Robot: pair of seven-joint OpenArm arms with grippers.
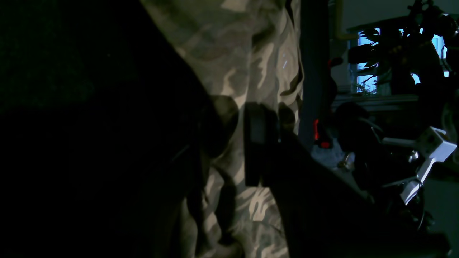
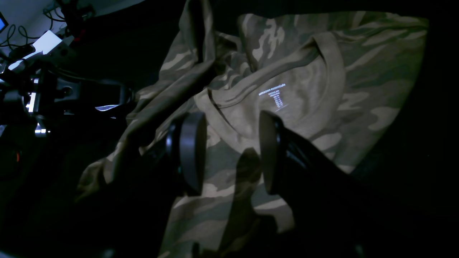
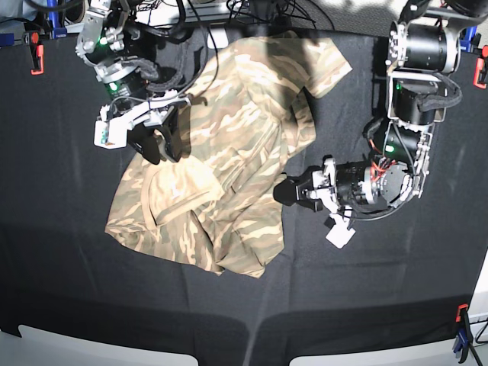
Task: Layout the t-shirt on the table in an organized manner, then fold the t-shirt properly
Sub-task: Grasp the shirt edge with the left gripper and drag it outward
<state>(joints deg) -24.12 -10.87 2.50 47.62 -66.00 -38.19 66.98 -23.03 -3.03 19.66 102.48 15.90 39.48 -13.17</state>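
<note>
A: Which step are we on?

B: Layout, imo, no folding yet. The t-shirt lies crumpled mid-table, bunched w/ a ridge down the middle, collar turned up toward my right wrist cam.

A: Left to right in base view?

B: Right gripper first: it hovers over the collar area at the shirt's upper left edge, fingers parted w/ a clear gap, nothing between them, not touching cloth afaict. Then the left gripper, at the shirt's right edge, well above the table. Wrist view's v dark; one pad sits against camo fabric, but I can't tell if it's pinched the hem or is only near it.

A: Next move?

B: I'd say get a hold on both sides, then pull apart to spread the body flat.
</note>
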